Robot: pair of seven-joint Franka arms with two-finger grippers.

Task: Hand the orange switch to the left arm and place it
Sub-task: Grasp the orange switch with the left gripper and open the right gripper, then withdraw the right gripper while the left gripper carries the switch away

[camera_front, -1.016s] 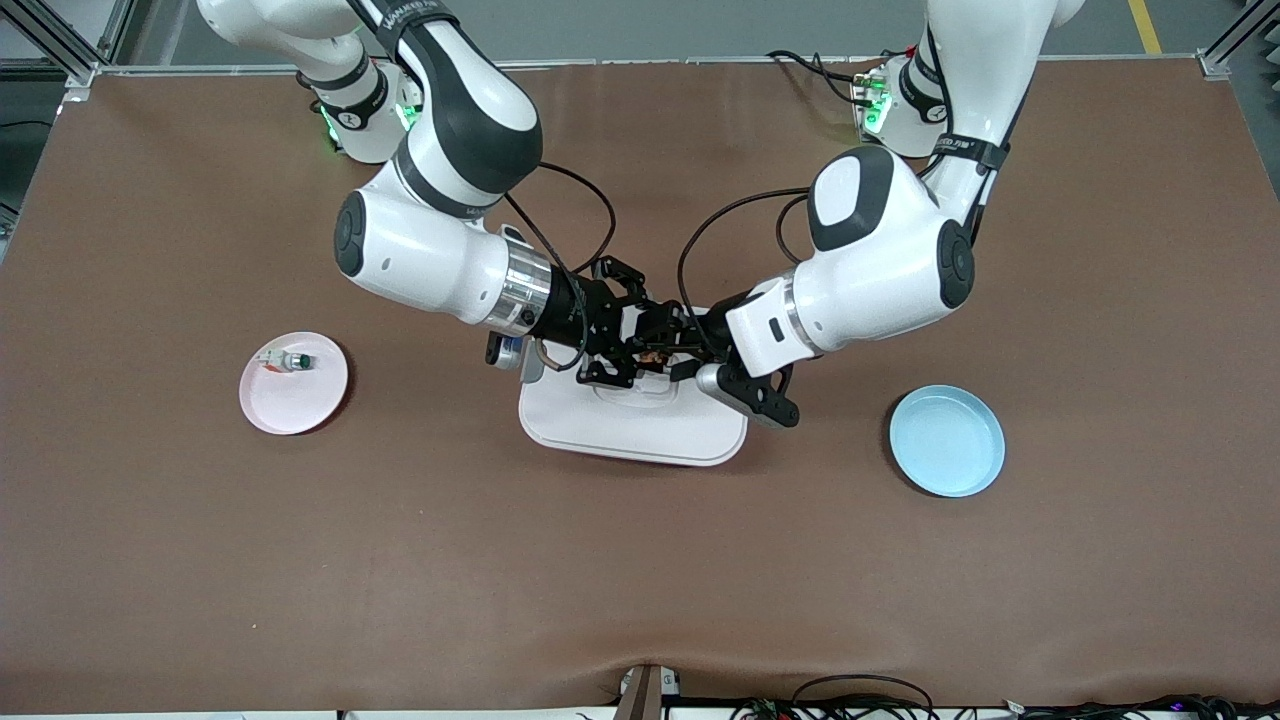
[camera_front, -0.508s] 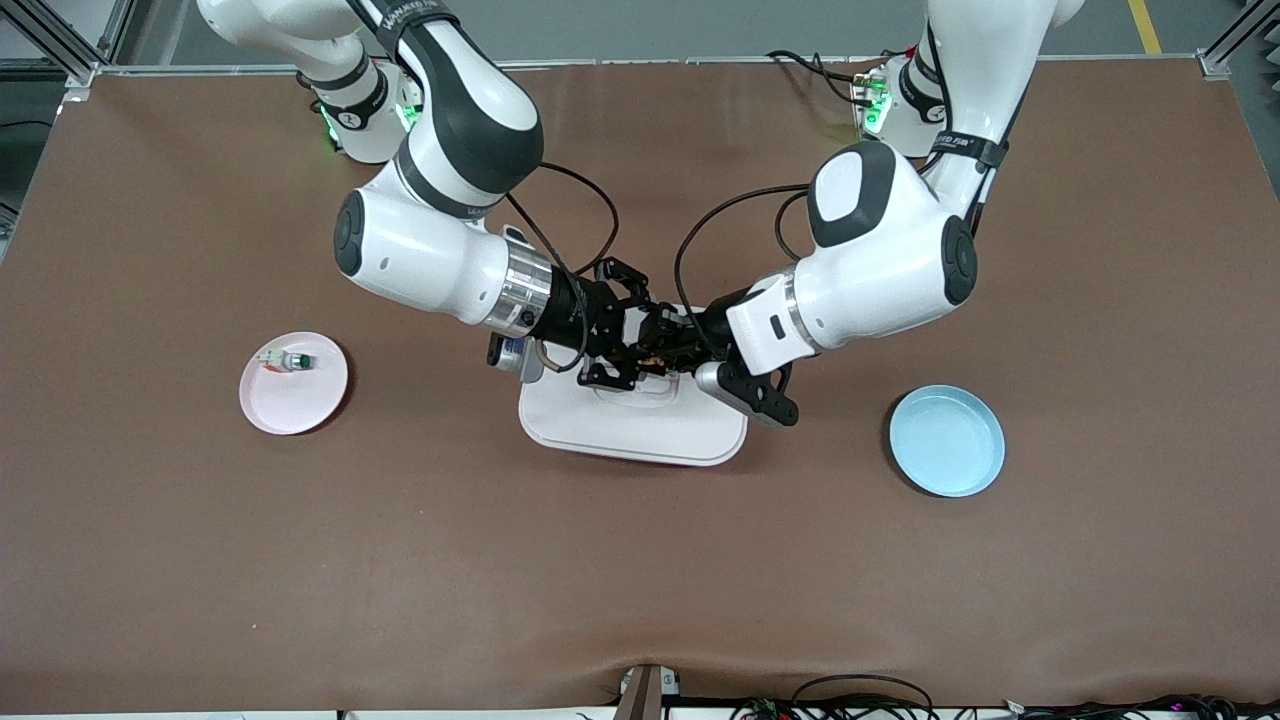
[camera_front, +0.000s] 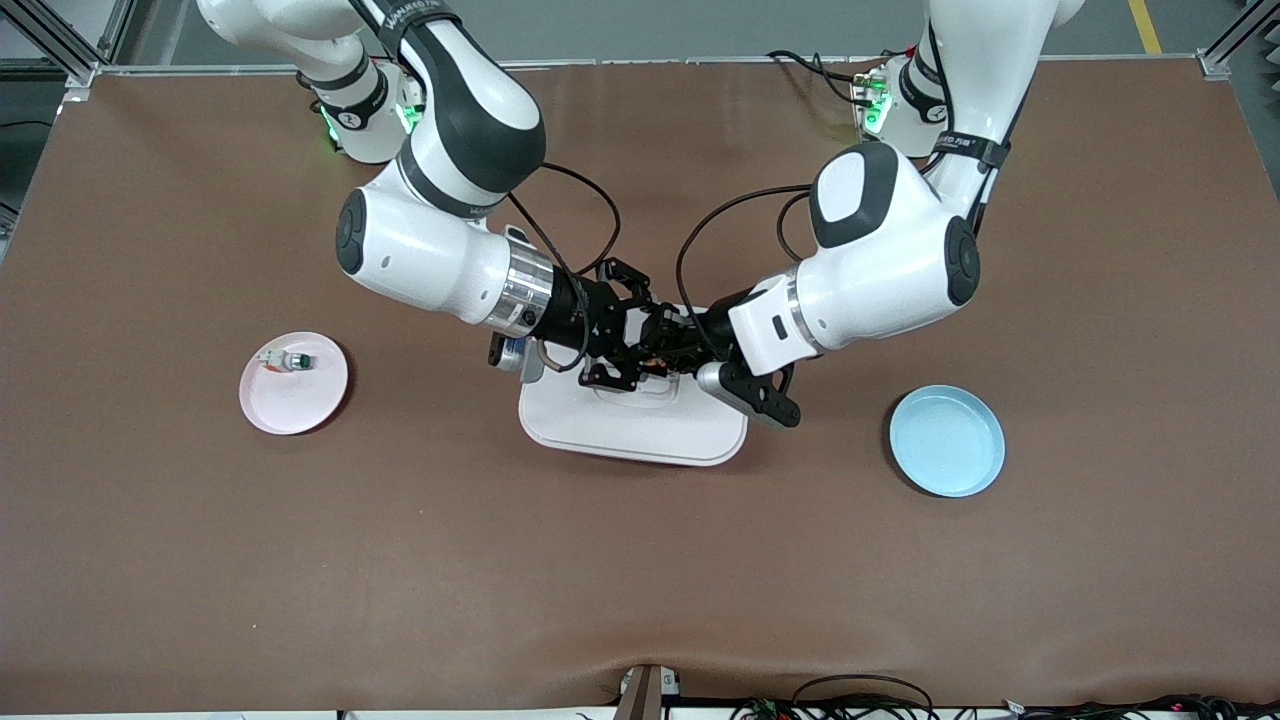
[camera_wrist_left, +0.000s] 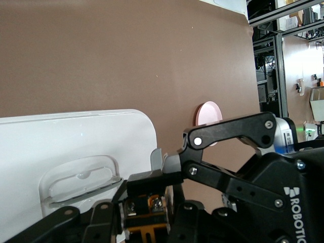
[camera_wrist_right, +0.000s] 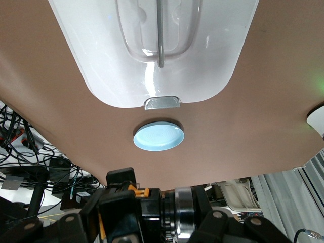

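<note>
The orange switch [camera_front: 651,353] hangs in the air over the white box [camera_front: 632,425], caught between both grippers. My left gripper [camera_front: 668,341] is shut on one end of it and my right gripper [camera_front: 630,352] is shut on the other. In the left wrist view the switch [camera_wrist_left: 148,208] shows black and orange between my own jaws, with the box lid [camera_wrist_left: 76,134] below it. In the right wrist view the switch [camera_wrist_right: 152,206] sits at my fingers, above the box [camera_wrist_right: 152,61].
A pink plate [camera_front: 293,395] with a small white green-tipped part [camera_front: 286,361] lies toward the right arm's end. A light blue plate [camera_front: 946,441] lies toward the left arm's end. Brown table mat surrounds the box.
My left gripper has shut on the orange switch that my right gripper was holding. Both arms have stayed over the box.
</note>
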